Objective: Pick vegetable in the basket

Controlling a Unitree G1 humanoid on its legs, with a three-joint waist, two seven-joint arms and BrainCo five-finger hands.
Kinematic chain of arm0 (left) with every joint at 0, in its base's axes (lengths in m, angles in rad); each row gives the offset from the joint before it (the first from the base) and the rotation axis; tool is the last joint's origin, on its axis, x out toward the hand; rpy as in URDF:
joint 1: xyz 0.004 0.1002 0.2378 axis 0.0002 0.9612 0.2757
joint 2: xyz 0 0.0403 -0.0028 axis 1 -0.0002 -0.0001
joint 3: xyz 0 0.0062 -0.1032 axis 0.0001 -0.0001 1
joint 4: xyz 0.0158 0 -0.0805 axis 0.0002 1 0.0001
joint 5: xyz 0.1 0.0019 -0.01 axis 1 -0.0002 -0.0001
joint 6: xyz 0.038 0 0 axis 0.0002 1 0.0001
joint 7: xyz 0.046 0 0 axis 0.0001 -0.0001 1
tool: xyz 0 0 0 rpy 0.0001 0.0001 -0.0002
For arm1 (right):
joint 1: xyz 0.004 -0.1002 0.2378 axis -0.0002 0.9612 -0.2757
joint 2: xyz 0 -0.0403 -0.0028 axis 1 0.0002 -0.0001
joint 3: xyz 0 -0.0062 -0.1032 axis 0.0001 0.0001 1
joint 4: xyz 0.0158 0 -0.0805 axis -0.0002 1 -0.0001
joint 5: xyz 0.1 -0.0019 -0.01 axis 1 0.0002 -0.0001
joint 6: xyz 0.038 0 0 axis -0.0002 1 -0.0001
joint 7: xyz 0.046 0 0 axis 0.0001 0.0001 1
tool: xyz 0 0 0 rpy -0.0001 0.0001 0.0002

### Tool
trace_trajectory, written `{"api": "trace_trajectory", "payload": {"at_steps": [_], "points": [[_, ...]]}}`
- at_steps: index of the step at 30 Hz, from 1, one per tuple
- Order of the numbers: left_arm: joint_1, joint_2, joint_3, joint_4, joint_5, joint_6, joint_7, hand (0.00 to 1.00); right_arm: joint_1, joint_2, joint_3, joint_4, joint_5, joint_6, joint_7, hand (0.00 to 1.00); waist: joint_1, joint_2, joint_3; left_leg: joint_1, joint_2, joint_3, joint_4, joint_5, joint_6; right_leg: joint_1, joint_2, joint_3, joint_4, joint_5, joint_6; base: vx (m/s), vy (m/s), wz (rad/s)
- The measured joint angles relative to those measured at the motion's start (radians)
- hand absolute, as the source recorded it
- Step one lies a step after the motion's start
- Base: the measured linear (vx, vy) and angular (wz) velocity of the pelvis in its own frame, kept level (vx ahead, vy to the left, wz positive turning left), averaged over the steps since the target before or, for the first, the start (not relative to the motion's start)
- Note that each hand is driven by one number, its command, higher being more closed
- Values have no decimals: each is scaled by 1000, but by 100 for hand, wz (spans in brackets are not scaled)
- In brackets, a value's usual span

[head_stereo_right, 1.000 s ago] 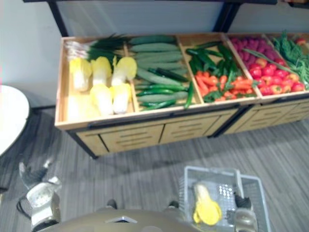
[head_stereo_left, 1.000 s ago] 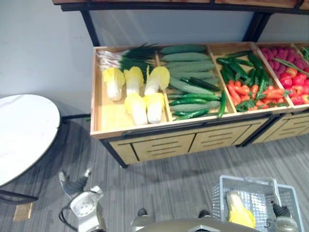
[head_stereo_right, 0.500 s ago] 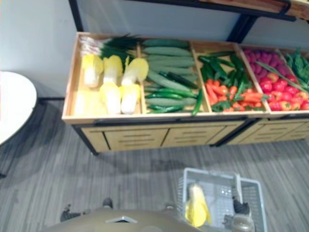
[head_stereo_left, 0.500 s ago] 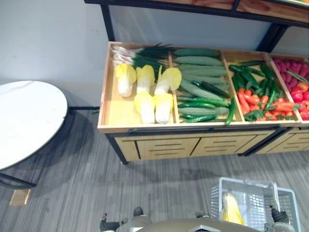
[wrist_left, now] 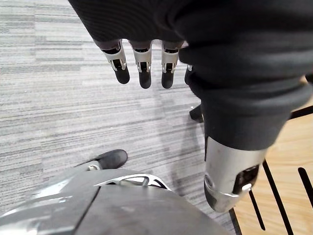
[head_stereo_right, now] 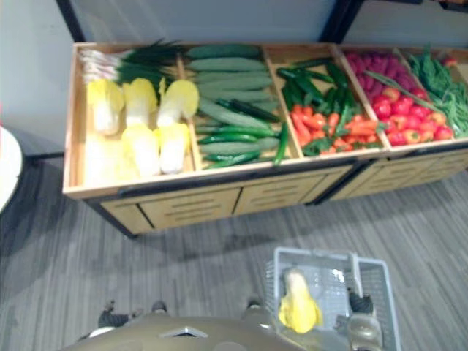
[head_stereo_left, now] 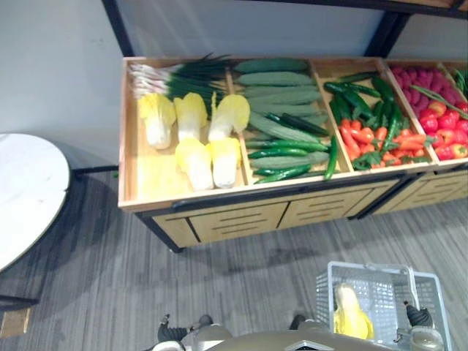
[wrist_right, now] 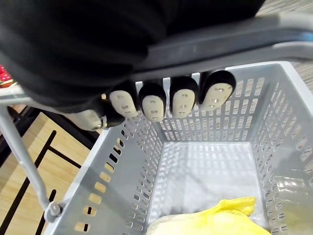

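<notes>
So the main change: a second ago the left hand (wrist_left: 143, 61) was raised out to the side, and now it's dropped low next to the body. Its fingers hang straight and loose over the grey floor (wrist_left: 58, 98) with nothing in them. The whole picture has slid around a bit too, but that's the head camera moving; the veg stand (head_stereo_left: 219, 219) hasn't gone anywhere.

The right hand (wrist_right: 154, 105) has its fingers curled round the handle (wrist_right: 220, 41) of the grey plastic basket (head_stereo_left: 365, 266), carrying it low on the robot's right side. One yellow cabbage (head_stereo_left: 349, 314) already lies in the bottom of it.

My read is that one pick is done and the free hand has pulled back empty, so it's either finished or resetting before going for another. More cabbages (head_stereo_left: 194, 139) sit in the left bin of the stand, with cucumbers (head_stereo_left: 281, 95) in the bin next to them, all well away from both hands. There's a white round table (head_stereo_left: 25, 190) off to the left.

As for labels or writing, I can't make out any on the basket, the stand or the veg.
</notes>
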Motion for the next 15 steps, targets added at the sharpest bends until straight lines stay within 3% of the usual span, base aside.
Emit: {"api": "trace_trajectory", "payload": {"at_steps": [1,3,6,9,10,11,12,13,15], "points": [[-8,-1,-17,0,0,0,0,0,-4,-9,-1,-5,1,0,0,100,-3,11,14,16,2,15,0,-7,0,-13,-5,19,39,-10,-4,47,16,-45],[-35,8,-64,-3,10,0,5,0,-8,-16,-5,-50,22,-8,-6,100,-14,9,49,32,-4,46,13,-22,-1,-66,-30,61,154,-52,-5,10,25,-47],[-72,40,-139,-3,69,0,45,0,-24,27,3,-96,56,-30,-1,100,-23,1,95,35,4,134,57,-49,-5,-173,-28,166,272,-42,-26,-40,21,-83],[-112,34,-155,-3,79,2,54,0,-20,108,47,-106,70,-49,1,100,-34,16,124,76,12,258,72,-72,0,-186,5,164,208,44,-73,-75,41,-129],[-127,31,-157,-4,79,1,51,0,-25,148,54,-122,79,-49,0,100,-43,19,132,78,13,332,96,-92,24,-201,26,123,144,129,-126,-133,40,-137],[-127,29,-153,-6,79,0,50,0,-35,157,56,-120,83,-48,0,100,-43,46,126,79,29,371,93,-100,44,-188,49,100,75,179,-158,-209,20,-200],[-129,18,-124,-17,78,-9,50,0,-62,167,55,-115,90,-39,-3,100,-42,50,142,102,32,475,84,-106,44,-192,34,-65,141,93,-223,-234,3,-183],[-136,20,-104,-27,77,-9,50,0,-60,160,47,-109,91,-32,-3,100,-51,49,144,107,24,532,103,-115,53,-208,-28,-235,358,-80,-224,-215,-8,-167],[-133,16,-84,-31,74,-4,50,0,-61,139,32,-60,100,-18,-3,100,-49,40,141,125,30,615,142,-128,57,-173,-83,-382,514,-202,-245,-117,-25,-133]]}}
